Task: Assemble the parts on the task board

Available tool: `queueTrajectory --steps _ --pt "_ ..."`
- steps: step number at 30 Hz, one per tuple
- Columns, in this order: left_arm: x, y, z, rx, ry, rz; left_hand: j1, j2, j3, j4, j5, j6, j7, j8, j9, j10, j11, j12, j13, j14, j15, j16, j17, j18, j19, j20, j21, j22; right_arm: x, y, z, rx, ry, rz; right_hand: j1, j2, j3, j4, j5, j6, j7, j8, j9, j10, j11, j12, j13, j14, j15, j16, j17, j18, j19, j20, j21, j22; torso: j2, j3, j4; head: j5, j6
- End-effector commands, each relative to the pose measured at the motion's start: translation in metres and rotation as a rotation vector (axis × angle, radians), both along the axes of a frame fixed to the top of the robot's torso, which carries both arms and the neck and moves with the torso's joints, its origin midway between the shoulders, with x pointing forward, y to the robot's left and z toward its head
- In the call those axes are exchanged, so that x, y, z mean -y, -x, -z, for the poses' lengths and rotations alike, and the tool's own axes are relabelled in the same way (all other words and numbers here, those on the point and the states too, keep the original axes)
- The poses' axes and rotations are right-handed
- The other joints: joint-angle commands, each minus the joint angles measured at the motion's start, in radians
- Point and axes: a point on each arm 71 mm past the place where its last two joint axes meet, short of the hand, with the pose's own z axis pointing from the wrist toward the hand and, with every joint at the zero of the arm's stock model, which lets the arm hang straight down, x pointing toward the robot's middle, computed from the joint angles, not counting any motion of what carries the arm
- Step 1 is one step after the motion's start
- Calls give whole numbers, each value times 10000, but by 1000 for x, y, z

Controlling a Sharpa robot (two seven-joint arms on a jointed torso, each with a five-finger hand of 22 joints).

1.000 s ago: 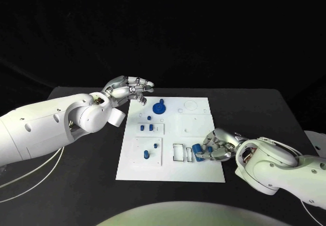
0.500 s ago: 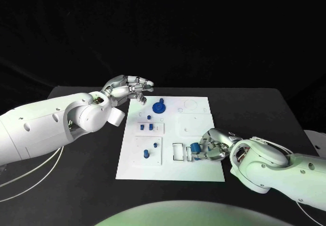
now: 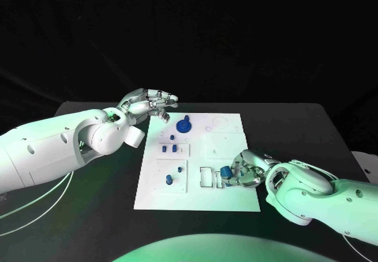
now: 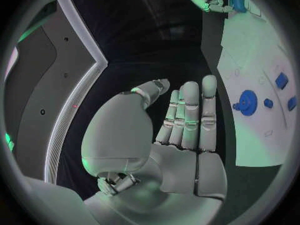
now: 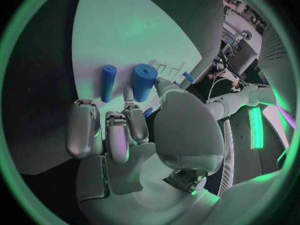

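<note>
While I watch from the head camera, the white task board (image 3: pixel 197 164) lies in the middle of the black table (image 3: pixel 315 131). My right hand (image 3: pixel 246 170) sits low on the board's near right part, fingers curled around a blue cylinder (image 3: pixel 225 172) that stands beside a small rectangular slot (image 3: pixel 206 176). My left hand (image 3: pixel 149 102) hangs above the table at the board's far left corner, fingers loosely bent, nothing between them. A blue gear (image 3: pixel 184 125) lies on the far part of the board, just beside that hand but not touching it. Two small blue pegs (image 3: pixel 169 147) stand on an oblong plate at the board's left, and two more blue pegs stand on the near left plate.

Left wrist camera: the left hand (image 4: pixel 181 130) has fingers side by side and straight, thumb apart, holding nothing. The gear (image 4: pixel 248 102) lies on the board (image 4: pixel 250 140), clear of the fingertips.

Right wrist camera: the right hand (image 5: pixel 134 135) pinches the thick blue cylinder (image 5: pixel 144 82) between thumb and a finger. A thinner blue rod (image 5: pixel 108 82) lies on the board (image 5: pixel 137 25) just beside it, near the other fingertips; whether they touch it I cannot tell.
</note>
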Motion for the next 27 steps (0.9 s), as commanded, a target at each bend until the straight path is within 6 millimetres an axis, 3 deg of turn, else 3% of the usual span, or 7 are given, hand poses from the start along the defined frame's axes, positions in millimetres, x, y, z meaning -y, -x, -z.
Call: queueTrajectory --steps 1,3,9,17,27 --pt "2 1 -1 29 68 144 -24 29 -48 14 36 -65 -18 33 13 -66 13 69 -4 -55 -15 2 -9 196 28 71 -61 -16 3 2 6 -408 -63 286 572 161 356 -133 356 360 -317 -79 -31 -7 -62 1 197 888 -95 46 1856 -125 59 -65 3 1485 7 3 7 -8 5" --pt "2 0 -1 22 66 152 -24 29 -48 14 36 -65 -18 33 13 -66 13 69 -4 -55 -15 2 -9 196 28 71 -61 -16 4 3 5 -467 -254 484 825 35 776 -177 849 412 -328 -109 -58 3 -75 4 228 893 -108 54 1884 -131 72 -81 21 1509 12 5 -1 5 11" --pt "3 0 -1 1 60 171 -24 29 -48 14 36 -65 -18 33 13 -66 13 69 -4 -55 -15 2 -9 196 28 71 -61 -16 8 5 5 -1142 -1075 1312 853 -103 1233 -186 1338 458 -330 -118 -54 25 -82 11 264 898 -116 61 1908 -131 74 -94 2 1525 13 0 1 -15 9" --pt "3 0 0 -36 51 207 -28 32 -49 16 47 -66 -20 41 14 -74 13 78 -5 -57 -14 7 -18 196 32 71 -70 -19 12 7 8 -2324 -2026 2338 740 -119 1462 -172 1589 489 -340 -98 -28 52 -89 32 297 893 -118 54 1887 -119 58 -96 -63 1514 16 -1 5 -30 18" --pt "5 0 0 -71 52 283 -35 22 -56 15 52 -69 -19 48 15 -96 17 77 -9 -65 -12 9 -26 195 33 72 -78 -21 8 5 -8 -1985 -2697 2584 632 -128 1528 -143 1636 498 -336 -88 -13 79 -86 62 330 899 -120 64 1920 -125 69 -99 -38 1528 6 -2 14 -61 55"
